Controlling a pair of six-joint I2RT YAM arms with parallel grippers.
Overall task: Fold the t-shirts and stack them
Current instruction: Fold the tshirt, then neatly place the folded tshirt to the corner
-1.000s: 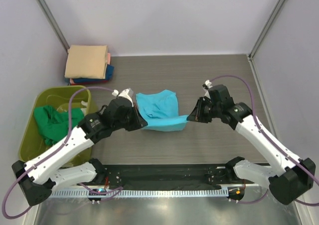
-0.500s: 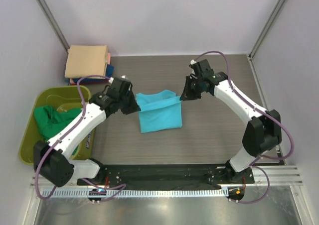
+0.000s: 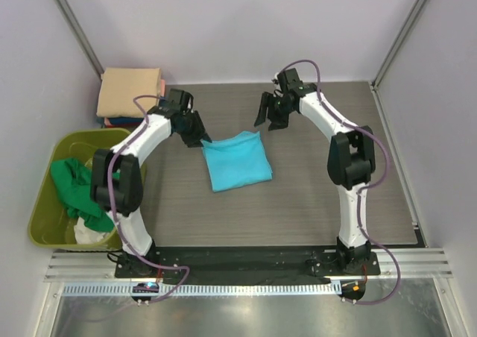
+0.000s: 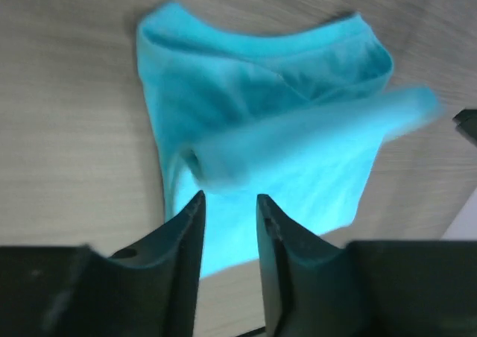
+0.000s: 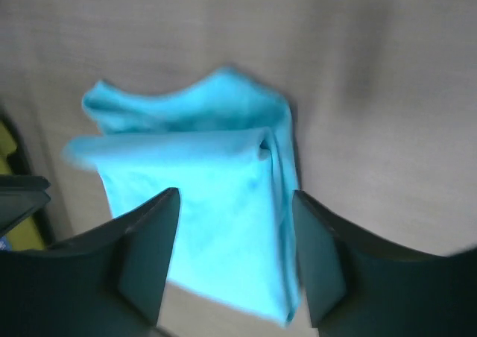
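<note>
Seeing turquoise t-shirt [image 3: 236,160] folded into a rough rectangle, flat on table [image 3: 320,195], about mid-table between both arms; top fold of turquoise t-shirt [image 4: 253,128] smeared by blur on left wrist view, so cannot tell its exact lay. Reading left gripper [image 3: 203,139] as parted by a narrow gap, nothing pinched, with cloth showing through the gap on left wrist view; sitting right at shirt's far-left corner; cannot tell whether touching. Reading right gripper [image 3: 267,119] as spread wide, holding nothing; hanging just past shirt's far-right corner, apart from cloth; on right wrist view, looking down on the shirt between its fingers. Also noting tan t-shirt [image 3: 130,91] topping a folded stack in far-left corner, with dark blue and red edges under it; green t-shirt [image 3: 74,184] bunched in olive-yellow bin [image 3: 41,203] left of table.
</note>
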